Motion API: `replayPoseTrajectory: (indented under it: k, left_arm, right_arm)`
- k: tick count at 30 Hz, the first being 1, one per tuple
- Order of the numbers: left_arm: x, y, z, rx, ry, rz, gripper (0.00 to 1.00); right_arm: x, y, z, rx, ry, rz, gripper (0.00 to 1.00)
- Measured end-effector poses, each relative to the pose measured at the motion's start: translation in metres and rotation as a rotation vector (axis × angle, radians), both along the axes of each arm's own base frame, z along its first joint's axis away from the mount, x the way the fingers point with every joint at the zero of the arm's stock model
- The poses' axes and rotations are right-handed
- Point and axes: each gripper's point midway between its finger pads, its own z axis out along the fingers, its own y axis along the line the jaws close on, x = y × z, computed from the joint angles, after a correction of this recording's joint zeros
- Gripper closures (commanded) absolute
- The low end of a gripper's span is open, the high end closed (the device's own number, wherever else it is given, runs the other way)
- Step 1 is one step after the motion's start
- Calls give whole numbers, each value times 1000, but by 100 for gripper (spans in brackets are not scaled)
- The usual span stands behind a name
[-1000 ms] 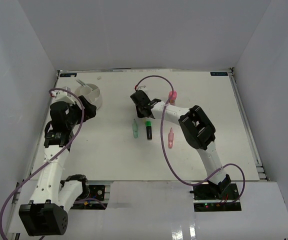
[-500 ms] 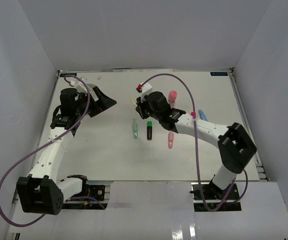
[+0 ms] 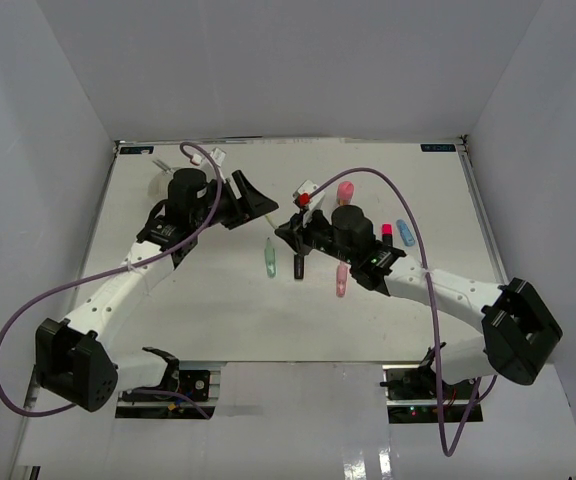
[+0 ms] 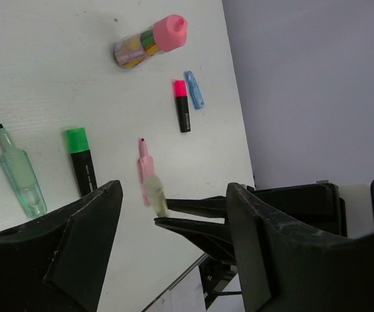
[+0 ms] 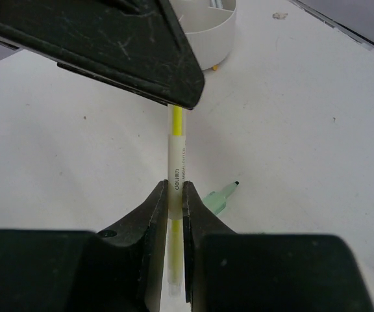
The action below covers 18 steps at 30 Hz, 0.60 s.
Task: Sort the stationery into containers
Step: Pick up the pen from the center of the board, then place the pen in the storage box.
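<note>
My right gripper [image 5: 176, 188] is shut on a thin yellow-and-white pen [image 5: 176, 156] and holds it above the table at mid-table [image 3: 286, 230]. My left gripper [image 4: 174, 195] is open, its wide jaws either side of the pen's far end [image 4: 154, 196] without touching it. The white organiser cup [image 5: 206, 36] stands beyond, mostly hidden by the left arm in the top view. On the table lie a pale green marker [image 3: 269, 258], a green-capped marker [image 3: 298, 262], a pink marker [image 3: 341, 278], a pink tube [image 3: 346, 190], a red-capped marker [image 3: 386, 234] and a blue-capped one [image 3: 405, 233].
White walls enclose the table on three sides. Both arms meet over the table's middle, and a purple cable [image 3: 368, 175] loops above the right arm. The left gripper's finger [image 5: 122, 45] hangs just over the pen in the right wrist view.
The left arm has swung right from over the cup to the middle. The right arm has risen and turned the pen toward it. The left jaws have narrowed slightly.
</note>
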Motion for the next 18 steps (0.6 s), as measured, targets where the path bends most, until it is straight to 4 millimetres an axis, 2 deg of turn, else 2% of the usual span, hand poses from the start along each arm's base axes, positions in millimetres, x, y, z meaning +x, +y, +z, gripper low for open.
replayPoseTrajectory:
  k: [1, 2, 3, 5, 6, 7, 10, 12, 16, 18]
  left_arm:
    - [0, -5, 2, 0, -7, -3, 29]
    - [0, -9, 3, 1, -15, -10, 40]
    - [0, -13, 3, -1, -13, -10, 45]
    - [1, -18, 0, 8, -10, -10, 53]
    - [0, -20, -3, 15, -7, -9, 62]
    - [1, -22, -5, 23, -5, -6, 66]
    - [1, -24, -8, 39, -7, 3, 74]
    - [1, -25, -9, 47, -14, 9, 76]
    - [4, -24, -9, 63, -28, 27, 93]
    - [6, -22, -9, 76, -37, 44, 96]
  right_arm:
    - [-1, 0, -1, 1, 0, 6, 87]
    - [-2, 0, -1, 3, 0, 10, 87]
    - [-3, 0, -1, 6, -2, 14, 87]
    - [-5, 0, 1, 13, -7, 21, 86]
    - [-6, 0, 2, 16, -8, 23, 86]
    - [-6, 0, 3, 19, -11, 26, 86]
    - [-7, -1, 8, 30, -20, 29, 85]
    - [-7, 0, 10, 35, -24, 29, 80]
    - [-6, -1, 11, 36, -26, 24, 72]
    - [-5, -1, 11, 37, -29, 20, 66]
